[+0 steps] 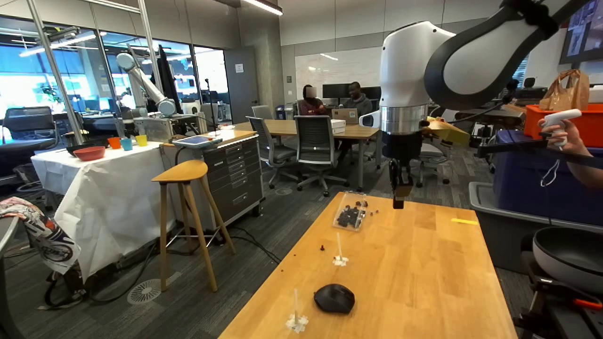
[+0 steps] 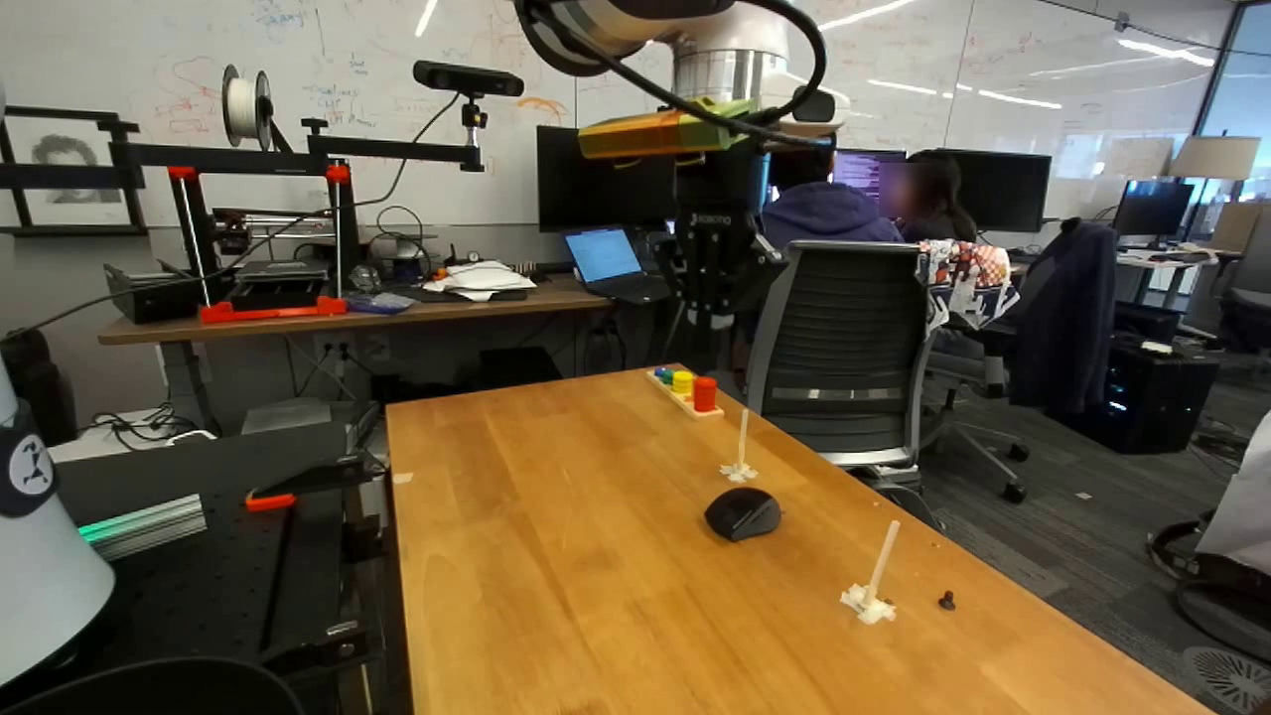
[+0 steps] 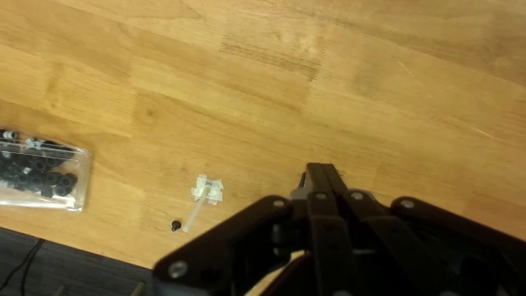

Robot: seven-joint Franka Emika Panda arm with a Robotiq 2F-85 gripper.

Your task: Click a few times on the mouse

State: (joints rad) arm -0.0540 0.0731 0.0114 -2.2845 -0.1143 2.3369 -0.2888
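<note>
The black rounded mouse [image 1: 334,298] rests on the wooden table [image 1: 424,273], and it also shows in an exterior view [image 2: 743,512]. In the wrist view the mouse is mostly hidden behind the fingers; a thin dark sliver beside the fingertips may be its edge. My gripper [image 1: 398,203] points down and hangs well above the table, apart from the mouse. It also shows in an exterior view [image 2: 710,320]. In the wrist view the gripper [image 3: 323,166] has its two fingertips pressed together with nothing between them.
Two thin pale sticks [image 1: 296,306] [image 2: 880,561] stand taped to the table on either side of the mouse. A clear box [image 3: 85,181] of dark small parts, a dark bolt [image 2: 947,601] and a board with coloured discs [image 2: 704,394] also lie on the table.
</note>
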